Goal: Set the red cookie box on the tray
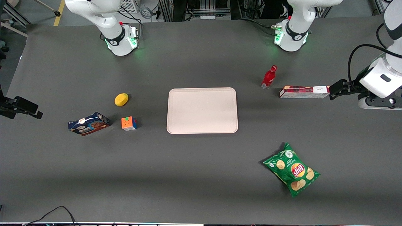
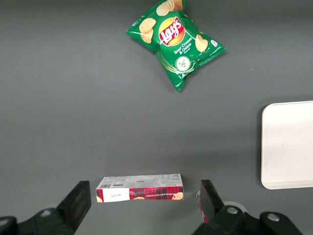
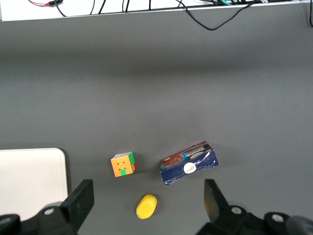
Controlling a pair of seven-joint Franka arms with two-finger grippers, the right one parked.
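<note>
My gripper [image 2: 142, 205] hangs with fingers spread wide over the red cookie box [image 2: 140, 188], which lies flat on the table beside the red bottle [image 1: 269, 77], its long axis spanning between my fingers, well apart from the tray [image 1: 202, 110].

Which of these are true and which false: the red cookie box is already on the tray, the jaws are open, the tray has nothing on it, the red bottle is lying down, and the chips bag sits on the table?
1. The red cookie box is on the tray. False: it lies on the table, apart from the tray.
2. The gripper has its jaws open above the box. True.
3. The tray has nothing on it. True.
4. The red bottle is lying down. False: it stands upright beside the box.
5. The green chips bag sits on the table. True.
</note>
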